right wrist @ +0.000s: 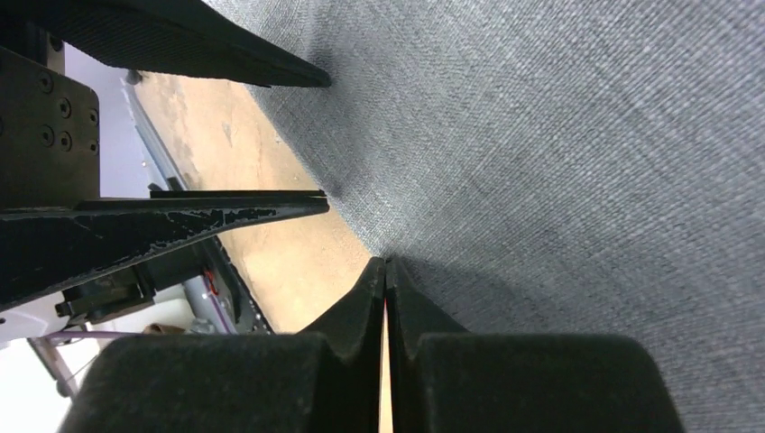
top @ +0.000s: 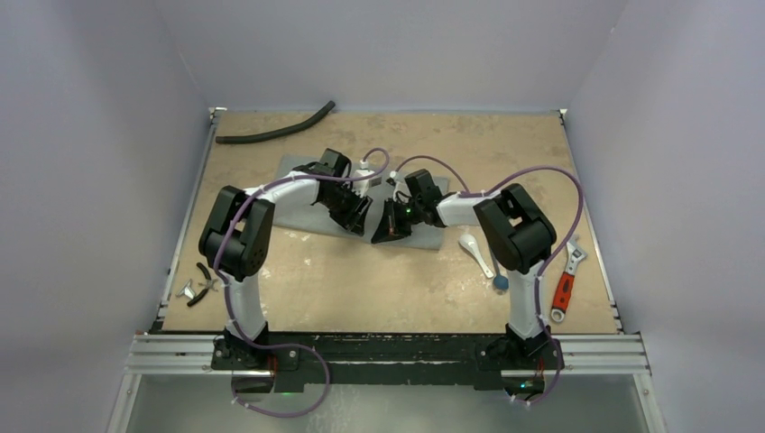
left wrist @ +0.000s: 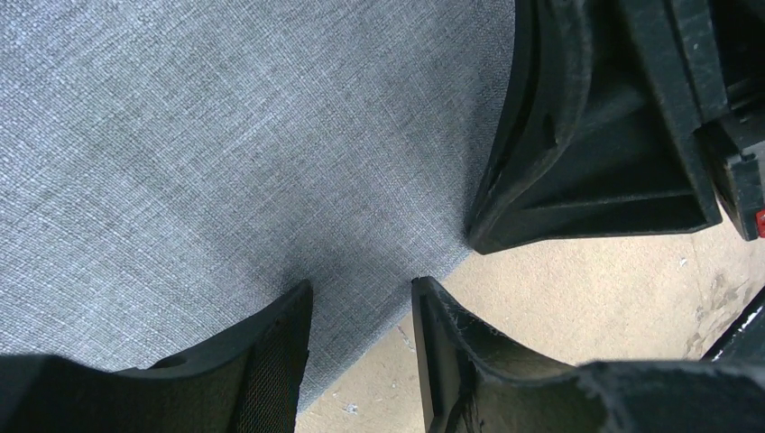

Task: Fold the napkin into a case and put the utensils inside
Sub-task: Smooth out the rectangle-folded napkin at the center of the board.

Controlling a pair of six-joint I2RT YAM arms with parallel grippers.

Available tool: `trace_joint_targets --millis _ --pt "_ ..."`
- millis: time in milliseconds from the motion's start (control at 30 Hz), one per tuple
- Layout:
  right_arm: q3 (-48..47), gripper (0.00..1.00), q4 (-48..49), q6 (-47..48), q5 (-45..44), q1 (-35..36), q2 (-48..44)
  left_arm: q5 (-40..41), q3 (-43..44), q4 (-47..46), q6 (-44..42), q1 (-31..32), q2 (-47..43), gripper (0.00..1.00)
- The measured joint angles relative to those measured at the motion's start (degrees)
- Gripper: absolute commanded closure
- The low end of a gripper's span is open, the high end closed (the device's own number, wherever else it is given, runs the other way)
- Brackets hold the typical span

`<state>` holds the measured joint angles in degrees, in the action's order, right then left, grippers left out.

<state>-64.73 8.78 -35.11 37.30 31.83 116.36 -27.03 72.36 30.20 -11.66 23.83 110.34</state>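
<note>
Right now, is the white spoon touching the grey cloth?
Apart. The top view shows bare table between the spoon and the cloth's right edge.

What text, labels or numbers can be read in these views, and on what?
No readable text in any view.
Napkin: plain grey weave, no print or tag showing.
Wrench: any marking on the red handle or metal head is too small to read.
</note>
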Motion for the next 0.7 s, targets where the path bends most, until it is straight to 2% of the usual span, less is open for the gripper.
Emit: trace_joint_targets --millis 433,567,700 --pt "1.6 1.00 4.4 -2.5 3.9 -1.0 1.7 1.0 0.7 1.6 0.2 -0.2 -0.9 0.56" --pt "2.3 1.00 5.5 -2.5 4.5 -1.4 1.7 -1.2 3.3 2.0 1.6 -0.2 -1.6 0.57" --pt "2.3 1.00 5.5 -2.4 4.5 -1.5 1.7 -5.1 3.9 1.6 3.5 0.1 -1.8 0.63"
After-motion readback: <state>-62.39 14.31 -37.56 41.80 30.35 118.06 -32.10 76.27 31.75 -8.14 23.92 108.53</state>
